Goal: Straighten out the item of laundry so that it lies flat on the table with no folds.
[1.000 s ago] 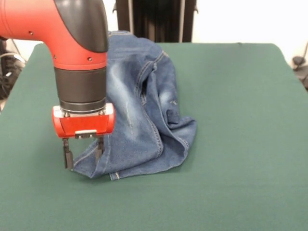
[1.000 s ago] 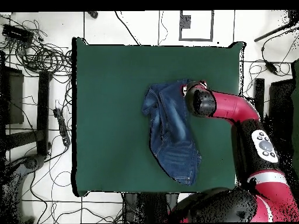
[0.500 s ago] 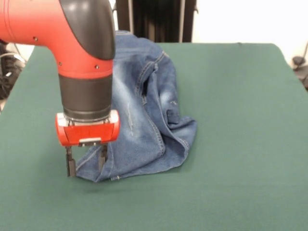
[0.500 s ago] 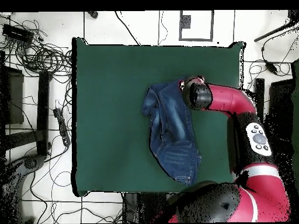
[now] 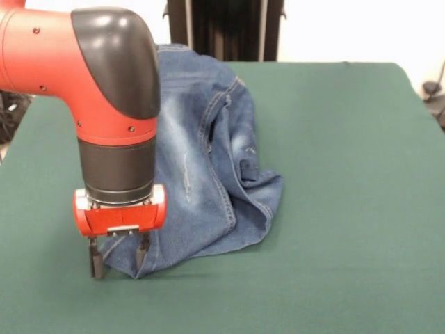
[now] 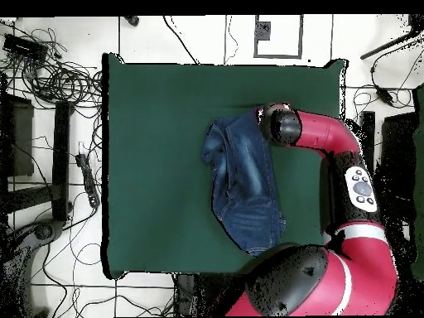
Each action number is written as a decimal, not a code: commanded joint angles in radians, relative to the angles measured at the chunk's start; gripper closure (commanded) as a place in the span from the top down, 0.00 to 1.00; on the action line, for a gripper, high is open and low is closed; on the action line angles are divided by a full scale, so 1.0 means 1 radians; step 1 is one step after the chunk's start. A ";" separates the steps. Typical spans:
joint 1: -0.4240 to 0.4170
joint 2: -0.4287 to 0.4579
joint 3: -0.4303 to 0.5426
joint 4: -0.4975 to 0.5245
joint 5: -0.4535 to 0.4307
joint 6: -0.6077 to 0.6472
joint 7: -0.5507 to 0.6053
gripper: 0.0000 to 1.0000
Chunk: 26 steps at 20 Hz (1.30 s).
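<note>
The red-and-black arm's gripper [image 5: 117, 255] stands low over the dark green felt table [image 5: 348, 209], its 2 fingers apart astride a hem corner of the crumpled blue denim jeans [image 5: 208, 167], which stretch right and beyond it, folded.

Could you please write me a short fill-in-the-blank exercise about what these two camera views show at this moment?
1. The jeans are made of blue ____.
2. The table has a dark ____ top.
3. The gripper stands at the jeans' hem, its fingers pointing ____.
4. The jeans lie ____, not flat.

Missing words: denim; green; down; bunched.
</note>
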 commanded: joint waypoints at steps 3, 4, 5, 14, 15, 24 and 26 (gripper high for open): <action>0.042 0.172 0.006 -0.051 -0.061 0.016 -0.006 0.00; 0.041 0.170 0.008 -0.049 -0.065 0.011 -0.012 0.00; 0.041 0.170 0.009 -0.051 -0.055 0.020 -0.004 0.00; -0.043 0.102 0.126 0.056 -0.001 0.022 -0.107 0.00; -0.069 0.091 0.163 0.085 0.011 0.011 -0.129 0.00; -0.204 0.034 0.386 0.213 0.065 -0.047 -0.106 0.00; -0.220 0.024 0.412 0.231 0.063 -0.065 -0.086 0.00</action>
